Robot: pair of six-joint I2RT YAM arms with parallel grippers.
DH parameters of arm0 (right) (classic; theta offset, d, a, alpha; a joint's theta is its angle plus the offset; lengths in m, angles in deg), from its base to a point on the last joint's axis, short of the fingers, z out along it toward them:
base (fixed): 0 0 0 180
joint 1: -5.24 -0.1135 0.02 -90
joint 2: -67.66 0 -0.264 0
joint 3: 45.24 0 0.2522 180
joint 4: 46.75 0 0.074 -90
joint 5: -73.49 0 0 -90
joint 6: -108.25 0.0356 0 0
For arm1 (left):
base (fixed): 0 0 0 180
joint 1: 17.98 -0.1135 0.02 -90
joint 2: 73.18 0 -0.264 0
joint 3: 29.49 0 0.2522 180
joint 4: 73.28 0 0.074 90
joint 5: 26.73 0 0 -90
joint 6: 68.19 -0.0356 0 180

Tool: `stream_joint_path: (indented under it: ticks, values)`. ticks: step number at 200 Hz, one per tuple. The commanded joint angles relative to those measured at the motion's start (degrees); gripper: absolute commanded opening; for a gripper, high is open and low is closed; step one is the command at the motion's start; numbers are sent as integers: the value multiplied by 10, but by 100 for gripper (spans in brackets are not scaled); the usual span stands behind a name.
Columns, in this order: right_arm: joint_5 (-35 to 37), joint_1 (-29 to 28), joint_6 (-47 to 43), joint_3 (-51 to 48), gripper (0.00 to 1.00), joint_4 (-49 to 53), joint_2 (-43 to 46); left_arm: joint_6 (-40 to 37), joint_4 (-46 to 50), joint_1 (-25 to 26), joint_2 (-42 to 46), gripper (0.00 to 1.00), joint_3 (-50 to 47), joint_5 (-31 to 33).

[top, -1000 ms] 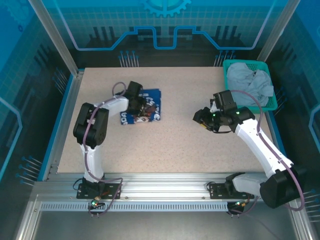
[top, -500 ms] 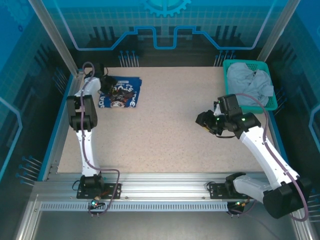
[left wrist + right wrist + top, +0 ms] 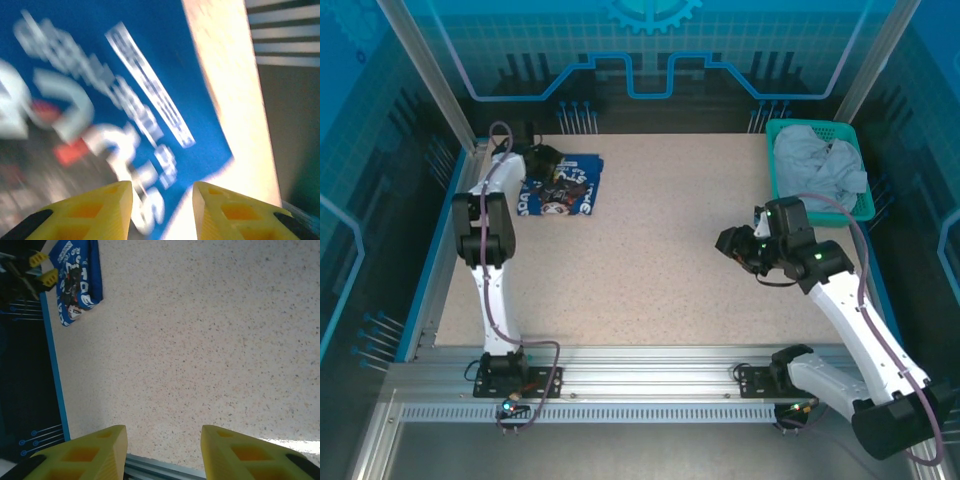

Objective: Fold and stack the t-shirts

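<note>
Left fingers point(image 3: 95, 210) and right fingers point(image 3: 85, 455) apart, both empty.

Blue tee point(image 3: 567, 187) w/ white-red chest print: folded flat, lying at 10 o'clock. Grey tee point(image 3: 817, 165): plain, crumpled, unfolded, heaped in teal basket point(image 3: 810, 124) at 2 o'clock.

A robotics lab work cell: a speckled table point(image 3: 660, 290) edged with aluminium rails point(image 3: 650, 385), walled beyond the right gripper point(image 3: 728, 242) by blue-lit clear panels point(image 3: 650, 60) printed with gear and circuit graphics; a teal mesh basket point(image 3: 772, 170) sits beyond that gripper, to its right.
</note>
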Motion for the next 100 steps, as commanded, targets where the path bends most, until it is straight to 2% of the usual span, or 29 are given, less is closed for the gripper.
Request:
stream_joint_path:
  ticks: [1,30,100]
  values:
    - [-4,-2,14,-14,44,-23,4,67,-31,32,37,38,-48,-27]
    - [-3,-3,11,-6,44,-27,0,102,-46,35,17,38,-84,-13]
    - [0,-2,21,-22,44,-16,23,73,-12,17,-66,35,-42,-3]
